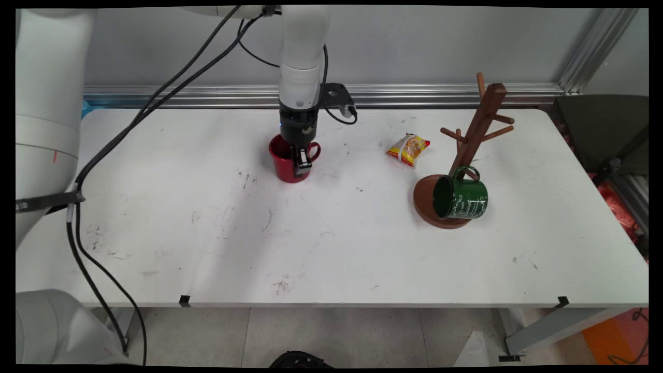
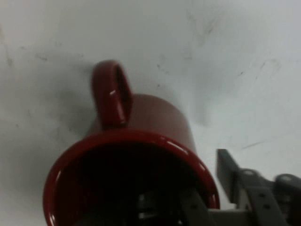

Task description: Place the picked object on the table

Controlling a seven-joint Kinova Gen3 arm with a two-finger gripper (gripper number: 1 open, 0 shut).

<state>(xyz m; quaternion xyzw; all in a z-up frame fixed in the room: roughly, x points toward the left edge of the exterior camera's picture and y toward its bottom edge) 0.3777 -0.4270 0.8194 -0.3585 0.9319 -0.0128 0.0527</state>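
Gripper [image 1: 301, 165] points straight down at the red mug [image 1: 286, 165], which stands upright on the table [image 1: 331, 248]. One finger [image 1: 302, 161] lies against the outside of the mug's near wall; the other goes down inside the cup. The hand view agrees: one finger [image 2: 229, 176] sits outside the rim and the other reaches into the dark interior, so the wall stands between them. Fingers straddle the wall with a gap; they do not press on it.

The mug's handle [image 2: 110, 94] points away from the fingers in the hand view, toward the right in the main view.

Right of the gripper, well apart, lies a snack packet [image 1: 408, 149]. Farther right stands a wooden mug tree [image 1: 474, 140], leaning, with a green mug [image 1: 461, 197] hanging by its handle low against the base.
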